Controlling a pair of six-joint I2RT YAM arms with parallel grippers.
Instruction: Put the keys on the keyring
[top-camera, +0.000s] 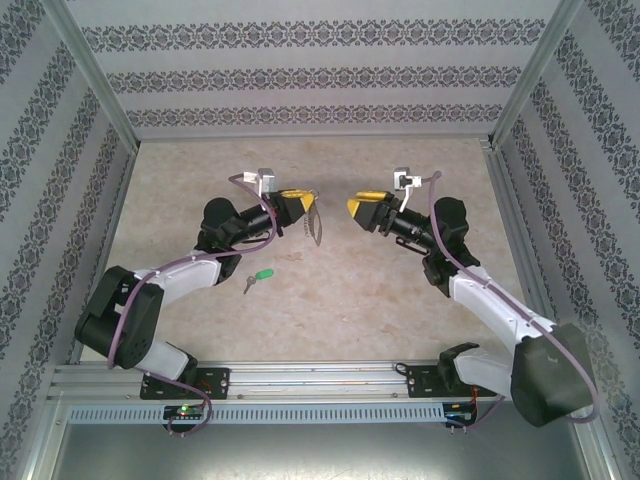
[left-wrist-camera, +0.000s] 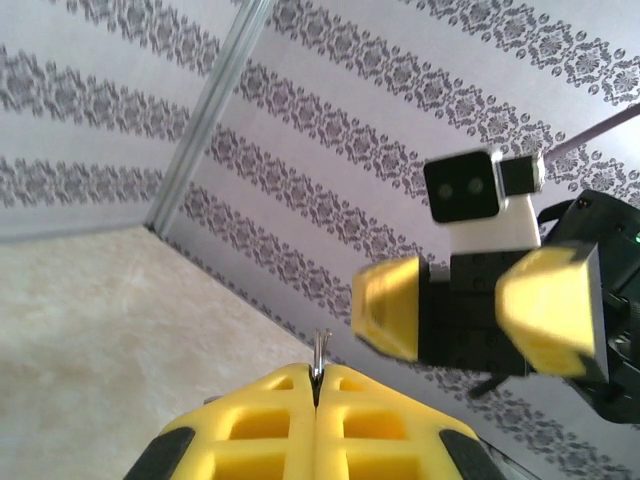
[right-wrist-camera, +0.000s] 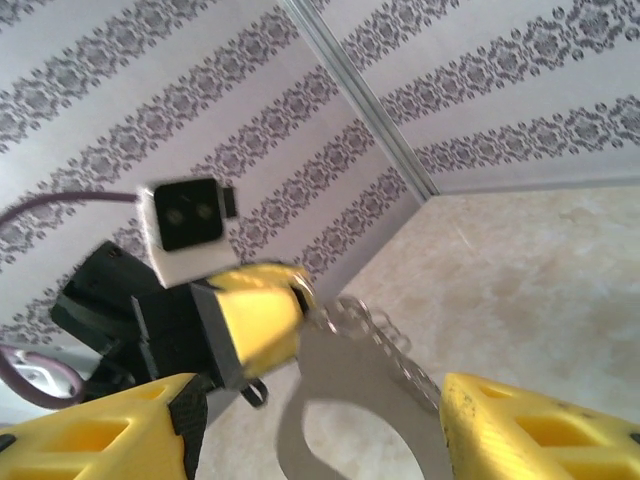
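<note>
Overhead view with two wrist views: two arms, two grippers, one key and one keyring.

We count two arms rising from the near edge of the tabletop (top-camera: 350, 300), their ends facing each other above its middle with a gap between them.

The left gripper (top-camera: 300, 206) has its two yellow fingers pressed together on the single keyring (top-camera: 316, 230). The keyring hangs from the fingertips, clear of the tabletop. In the left wrist view we see a thin sliver of grey metal (left-wrist-camera: 319, 352) standing up from the seam between the closed fingers. In the right wrist view we see the keyring as an oblong grey loop. One short chain (right-wrist-camera: 385, 340) of small links runs from the loop up to the left gripper's tip.

The right gripper (top-camera: 358, 209) stands with its two fingers (right-wrist-camera: 520, 430) well apart and nothing between them. It points at the left gripper, and in its own wrist view the hanging loop lies between its spread fingers, though we cannot tell how far ahead of them. From the left wrist view we see it head-on, both yellow pads separated by a wide gap.

We count one key (top-camera: 260, 276), with a green head and a silver blade. It lies flat on the tabletop, beside the left arm, nearer the bases than either gripper and apart from the keyring. Neither gripper touches it.
</note>
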